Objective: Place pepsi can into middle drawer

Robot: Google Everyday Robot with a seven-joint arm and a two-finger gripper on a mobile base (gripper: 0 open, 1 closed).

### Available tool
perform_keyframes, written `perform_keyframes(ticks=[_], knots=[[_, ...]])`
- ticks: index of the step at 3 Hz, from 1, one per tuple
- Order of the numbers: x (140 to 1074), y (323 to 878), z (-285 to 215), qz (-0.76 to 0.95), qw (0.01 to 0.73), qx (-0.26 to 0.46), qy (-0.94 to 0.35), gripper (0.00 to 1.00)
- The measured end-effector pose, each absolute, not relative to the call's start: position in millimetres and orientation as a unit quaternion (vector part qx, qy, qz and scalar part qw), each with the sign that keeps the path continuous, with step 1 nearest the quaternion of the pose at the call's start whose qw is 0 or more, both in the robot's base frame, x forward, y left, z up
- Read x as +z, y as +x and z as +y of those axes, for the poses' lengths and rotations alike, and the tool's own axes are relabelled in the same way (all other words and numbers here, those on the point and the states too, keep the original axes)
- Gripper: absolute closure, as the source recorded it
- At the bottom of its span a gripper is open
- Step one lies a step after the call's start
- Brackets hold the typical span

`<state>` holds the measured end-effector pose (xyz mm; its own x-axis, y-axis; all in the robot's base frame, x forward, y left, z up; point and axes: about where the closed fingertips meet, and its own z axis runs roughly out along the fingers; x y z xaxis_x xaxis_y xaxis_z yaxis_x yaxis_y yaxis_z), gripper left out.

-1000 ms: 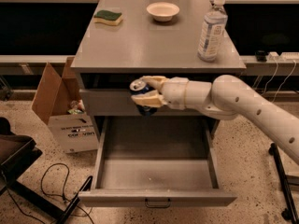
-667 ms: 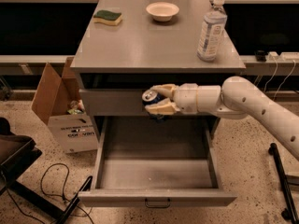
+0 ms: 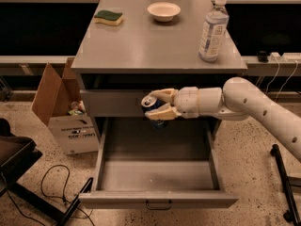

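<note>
The can [image 3: 153,112] is held in the air by the hand [image 3: 150,105], whose two pale fingers [image 3: 162,111] are clamped on it, one above and one below. The can is tilted, its silver top turned up and to the left, its blue body showing under the lower finger. It hangs over the back part of the drawer [image 3: 157,199], clear of the floor and walls, and just in front of the shut upper drawer front [image 3: 113,102].

The drawer is pulled far out of the table [image 3: 141,46]. Nothing lies on its grey floor. A small black handle [image 3: 158,205] sits on its front panel. The arm [image 3: 254,105] reaches in from the right, across the table's front.

On the table top a clear bottle [image 3: 213,29] stands upright near the right edge. A pale bowl [image 3: 163,11] sits at the back, and a green and yellow sponge [image 3: 108,17] lies at the back left. All three are well apart from the can.

On the floor to the left stands an open cardboard box [image 3: 70,131] with some small items in it, its flap raised. A black cable [image 3: 47,185] loops on the floor near the drawer's left corner.
</note>
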<state>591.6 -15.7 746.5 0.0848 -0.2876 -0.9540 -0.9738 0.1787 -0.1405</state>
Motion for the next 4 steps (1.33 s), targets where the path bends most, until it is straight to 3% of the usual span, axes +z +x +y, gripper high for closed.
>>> perform_keyframes(ticks=[4], knots=[[563.4, 566.4, 24.2, 0.606, 0.474, 0.389, -0.506, 1.0]])
